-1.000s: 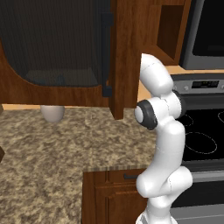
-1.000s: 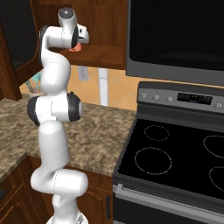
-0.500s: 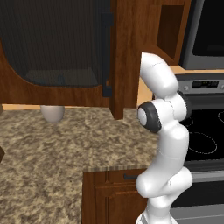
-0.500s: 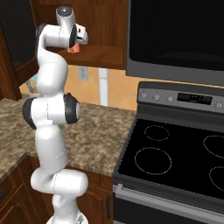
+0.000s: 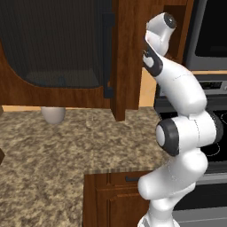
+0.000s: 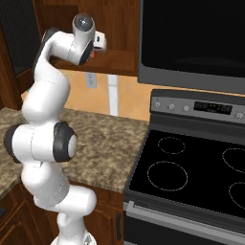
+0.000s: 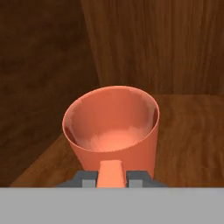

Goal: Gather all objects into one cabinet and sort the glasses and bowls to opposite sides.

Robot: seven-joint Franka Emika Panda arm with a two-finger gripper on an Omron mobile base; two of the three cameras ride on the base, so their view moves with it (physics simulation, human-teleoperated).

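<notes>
A translucent orange-red cup [image 7: 111,127] stands upright in the hand view, close in front of the camera. My gripper [image 7: 111,177] is shut on its near side, with an orange tab of the cup between the finger tips. Around the cup are the wooden floor [image 7: 188,131] and back corner of the reddish-brown cabinet. In the right base view my hand [image 6: 98,42] reaches into the cabinet [image 6: 119,60] above its bottom board. A small whitish rounded vessel [image 5: 53,114] sits on the counter below the cabinet. The bowls are out of view.
The cabinet's dark mesh door [image 5: 57,44] with a black vertical handle [image 5: 106,53] hangs open over the granite counter [image 5: 66,150]. A black stove [image 6: 191,172] and a microwave [image 6: 191,38] are to the right. Base cabinets lie under the counter.
The hand has drawn back toward the outside of the cabinet with the orange-red cup still in its grip, and the elbow has swung along with it. The counter and stove are unmoved.
</notes>
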